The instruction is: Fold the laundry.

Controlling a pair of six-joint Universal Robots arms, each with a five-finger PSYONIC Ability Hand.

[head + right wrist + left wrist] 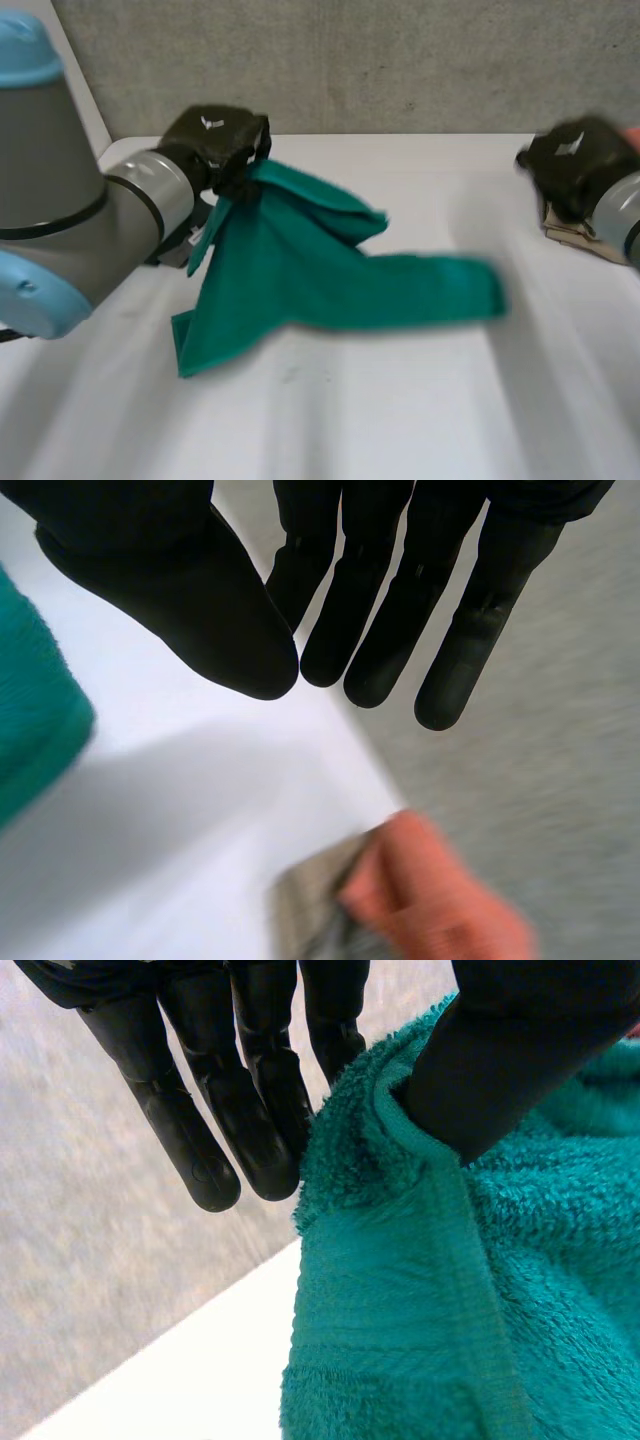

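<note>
A teal towel (300, 270) hangs from my left hand (215, 135) at the table's back left, its lower part in the air above the white table (400, 400) and one end stretching right. By my left hand's palm, the thumb presses the towel's hem (420, 1310) against the straight fingers (200, 1130), so the hand is shut on a top edge. My right hand (575, 160) hovers at the far right, apart from the towel. Its thumb (200, 600) is closed against straight fingers with nothing between them. A bit of the towel (30, 730) lies beside that thumb.
A folded beige cloth (575, 232) lies at the table's right edge below my right hand, with a pink thing (440, 900) next to it. A grey wall (400, 60) runs behind the table's back edge.
</note>
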